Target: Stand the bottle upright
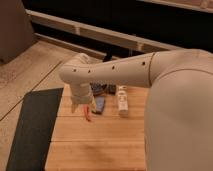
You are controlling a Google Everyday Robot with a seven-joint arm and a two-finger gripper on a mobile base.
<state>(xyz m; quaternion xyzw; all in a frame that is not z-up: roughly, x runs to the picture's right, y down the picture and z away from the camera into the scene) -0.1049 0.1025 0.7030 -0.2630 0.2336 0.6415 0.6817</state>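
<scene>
Bottle (122, 101) lying flat, pincer (86, 113) beside block (99, 105)

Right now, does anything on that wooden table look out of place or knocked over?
Yes: the white bottle seems to lie on its side on the table, cap pointing away, rather than standing. The robot's tool hangs left of it, beside the blue-grey block, holding nothing.

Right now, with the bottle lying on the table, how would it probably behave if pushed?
Slim and round, the bottle would likely roll sideways. It looks like light plastic, so it may skid. The gripper hangs left of it, beyond the blue-grey block.
</scene>
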